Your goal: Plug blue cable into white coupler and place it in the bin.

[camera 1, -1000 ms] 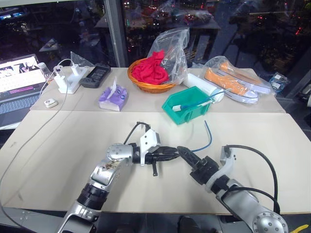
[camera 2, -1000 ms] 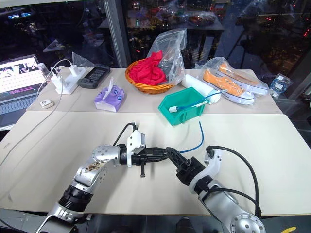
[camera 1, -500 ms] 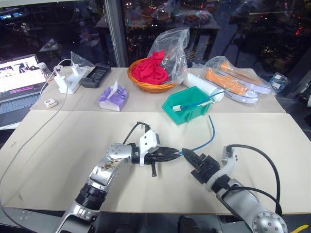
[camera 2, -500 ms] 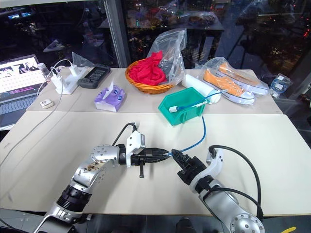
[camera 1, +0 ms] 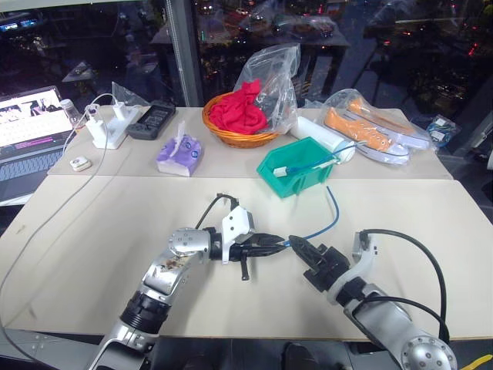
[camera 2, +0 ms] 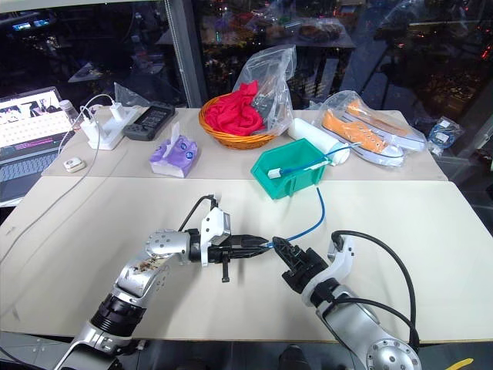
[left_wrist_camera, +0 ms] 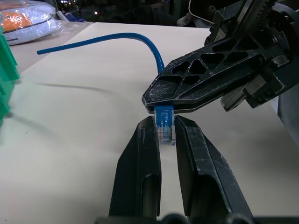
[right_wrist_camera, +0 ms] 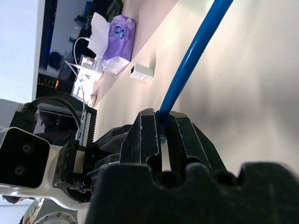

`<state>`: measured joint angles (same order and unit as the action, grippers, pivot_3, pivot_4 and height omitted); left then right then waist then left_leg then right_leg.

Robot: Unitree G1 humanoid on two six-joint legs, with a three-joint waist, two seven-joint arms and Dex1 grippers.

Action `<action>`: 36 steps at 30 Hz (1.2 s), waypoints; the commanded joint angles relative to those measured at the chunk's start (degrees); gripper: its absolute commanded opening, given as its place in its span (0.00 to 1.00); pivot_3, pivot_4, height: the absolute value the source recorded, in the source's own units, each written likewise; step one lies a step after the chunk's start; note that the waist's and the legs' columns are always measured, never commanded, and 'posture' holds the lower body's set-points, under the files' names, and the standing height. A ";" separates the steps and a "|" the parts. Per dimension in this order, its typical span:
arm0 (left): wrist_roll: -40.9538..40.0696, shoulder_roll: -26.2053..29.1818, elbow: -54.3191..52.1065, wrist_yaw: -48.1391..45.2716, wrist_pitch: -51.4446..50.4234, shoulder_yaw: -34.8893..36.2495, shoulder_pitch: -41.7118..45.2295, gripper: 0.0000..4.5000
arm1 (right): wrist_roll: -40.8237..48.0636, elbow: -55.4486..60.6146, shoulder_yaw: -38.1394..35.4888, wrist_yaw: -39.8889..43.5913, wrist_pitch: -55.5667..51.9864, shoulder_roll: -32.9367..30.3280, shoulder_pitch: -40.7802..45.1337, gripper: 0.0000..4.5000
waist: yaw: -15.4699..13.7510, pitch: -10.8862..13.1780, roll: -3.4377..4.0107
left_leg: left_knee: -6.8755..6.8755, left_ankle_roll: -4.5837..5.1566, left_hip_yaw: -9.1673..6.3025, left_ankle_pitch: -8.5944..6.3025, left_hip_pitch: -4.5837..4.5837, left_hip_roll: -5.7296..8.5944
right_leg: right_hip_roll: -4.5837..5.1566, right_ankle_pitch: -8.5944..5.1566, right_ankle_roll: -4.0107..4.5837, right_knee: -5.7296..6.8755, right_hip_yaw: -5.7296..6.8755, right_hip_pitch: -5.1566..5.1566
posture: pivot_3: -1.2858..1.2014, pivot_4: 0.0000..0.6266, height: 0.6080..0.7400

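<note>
Left eye view: the table [camera 1: 115,223] is taken up at its near middle by both arms, brought tip to tip. The bin [camera 1: 289,183] stands just beyond them, its cut-away front turned toward the robot, so a drop-in should be easy later. The left gripper [camera 1: 279,241] is clamped on the cable's clear plug [left_wrist_camera: 164,127], while the right gripper [camera 1: 297,246] is closed on the cable [camera 1: 333,212] just behind it. This looks like a handover, made to free the plug end for insertion. The rest of the cable arcs up toward the bin. The coupler [right_wrist_camera: 141,72] lies unheld, well apart, near a tissue pack [right_wrist_camera: 115,33]; plugging is judged not yet begun.
</note>
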<state>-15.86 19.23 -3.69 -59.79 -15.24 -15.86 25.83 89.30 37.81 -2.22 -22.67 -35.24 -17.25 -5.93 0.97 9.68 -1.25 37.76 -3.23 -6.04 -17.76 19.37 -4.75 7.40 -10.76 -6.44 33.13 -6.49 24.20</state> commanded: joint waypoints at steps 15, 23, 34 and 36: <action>-2.46 -0.64 -1.45 0.27 -1.25 1.02 0.28 0.77 | 1.22 1.96 1.53 2.58 0.88 -1.57 0.19 0.00 | -0.04 0.00 0.00 | 0.00 0.00 0.00 0.00 0.00 0.00 | 0.00 0.00 0.01 0.00 0.00 0.00 | 0.52 0.24 0.91; -4.68 1.35 -4.00 6.75 -5.35 8.02 -2.35 0.77 | -2.29 1.65 -0.43 1.98 3.07 -0.82 0.27 0.00 | 0.19 0.00 0.00 | 0.00 0.01 0.00 -0.01 -0.01 0.00 | 0.00 0.00 0.01 0.00 0.00 0.00 | 0.52 0.24 0.91; -0.08 -3.61 -3.52 34.19 -11.15 19.83 -7.42 0.77 | -7.77 1.89 -1.33 2.90 5.23 0.45 0.55 0.00 | 0.02 0.00 0.01 | -0.01 -0.03 -0.01 0.02 -0.02 0.00 | 0.00 0.00 -0.01 0.00 0.02 0.01 | 0.52 0.24 0.91; 0.83 -4.34 -3.03 36.37 -11.04 19.62 -7.69 0.77 | -7.77 1.67 -1.31 3.04 5.15 0.51 0.78 0.00 | -0.06 0.00 0.01 | -0.01 -0.04 -0.01 0.02 -0.01 0.00 | 0.00 0.01 -0.01 -0.01 0.02 0.00 | 0.52 0.24 0.91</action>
<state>-16.02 15.27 -5.74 -25.85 -26.59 3.36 17.58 81.52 37.79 -3.05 -20.66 -30.80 -16.94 -5.79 0.90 9.68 -1.25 37.75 -3.27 -6.05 -17.74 19.36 -4.75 7.40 -10.76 -6.45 33.12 -6.47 24.20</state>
